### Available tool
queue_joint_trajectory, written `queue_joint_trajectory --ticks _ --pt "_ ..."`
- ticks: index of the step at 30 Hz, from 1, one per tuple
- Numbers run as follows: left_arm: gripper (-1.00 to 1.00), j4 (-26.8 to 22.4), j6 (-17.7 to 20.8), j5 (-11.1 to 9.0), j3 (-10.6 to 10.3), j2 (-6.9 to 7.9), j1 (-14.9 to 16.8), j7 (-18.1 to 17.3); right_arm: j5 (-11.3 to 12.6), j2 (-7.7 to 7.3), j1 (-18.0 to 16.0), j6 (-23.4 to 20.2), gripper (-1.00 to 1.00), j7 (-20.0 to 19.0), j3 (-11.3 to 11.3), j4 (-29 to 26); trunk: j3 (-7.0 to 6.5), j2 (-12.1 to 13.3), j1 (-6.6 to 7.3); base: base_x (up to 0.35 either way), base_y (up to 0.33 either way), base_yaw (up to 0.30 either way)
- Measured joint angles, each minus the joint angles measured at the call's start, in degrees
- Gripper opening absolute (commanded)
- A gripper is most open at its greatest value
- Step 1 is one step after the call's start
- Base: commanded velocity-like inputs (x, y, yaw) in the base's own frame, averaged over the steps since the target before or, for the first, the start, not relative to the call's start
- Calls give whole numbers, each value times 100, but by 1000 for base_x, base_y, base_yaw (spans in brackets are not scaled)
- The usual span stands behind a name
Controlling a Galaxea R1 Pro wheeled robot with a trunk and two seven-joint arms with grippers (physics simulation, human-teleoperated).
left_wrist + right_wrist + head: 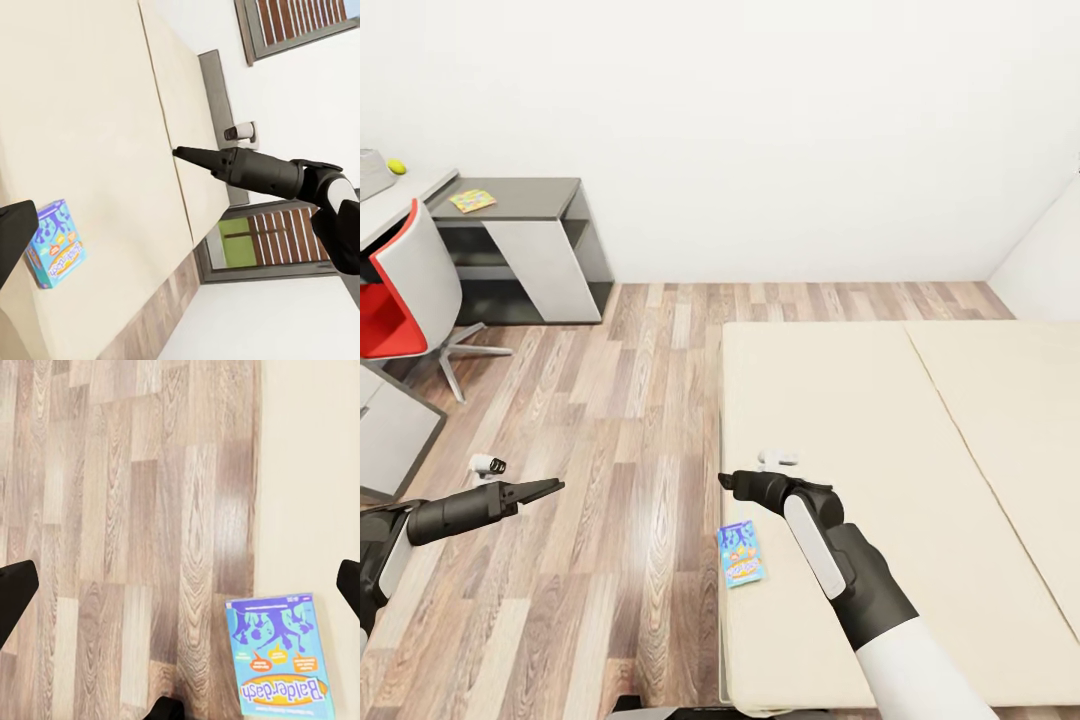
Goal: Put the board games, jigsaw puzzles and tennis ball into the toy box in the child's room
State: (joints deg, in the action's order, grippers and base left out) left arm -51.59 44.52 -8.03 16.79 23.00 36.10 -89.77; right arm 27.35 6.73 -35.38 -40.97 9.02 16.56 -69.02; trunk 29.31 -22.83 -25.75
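A blue board game [741, 553] with cartoon print lies flat on the bed [920, 450], near its left edge. My right gripper [724, 482] hovers open just beyond it, over the mattress edge. The right wrist view has the blue board game [281, 656] below, with the fingers spread wide. My left gripper [550, 487] hangs open over the wood floor, left of the bed, holding nothing. In the left wrist view the blue board game [56, 244] sits on the mattress. Far left, a jigsaw puzzle [472, 200] lies on the table's dark section [530, 190]. The tennis ball [397, 167] rests beside the toy box [370, 172].
A red-and-white swivel chair [405, 290] stands by the desk at the left. A small white-and-black camera is mounted on my left arm, and another white camera is mounted on my right arm, above the mattress. Open plank floor lies between desk and bed.
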Motion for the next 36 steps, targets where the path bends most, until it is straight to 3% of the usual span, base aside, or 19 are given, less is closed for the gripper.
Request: queue_joint_trajectory --ticks 32,36 --pt "100 0 12 9 6 6 0 3 -8 12 0 8 100 3 5 171 -302 0 0 0 0 0" --pt "100 0 13 14 8 26 0 395 -9 13 0 11 100 5 7 269 -340 0 0 0 0 0"
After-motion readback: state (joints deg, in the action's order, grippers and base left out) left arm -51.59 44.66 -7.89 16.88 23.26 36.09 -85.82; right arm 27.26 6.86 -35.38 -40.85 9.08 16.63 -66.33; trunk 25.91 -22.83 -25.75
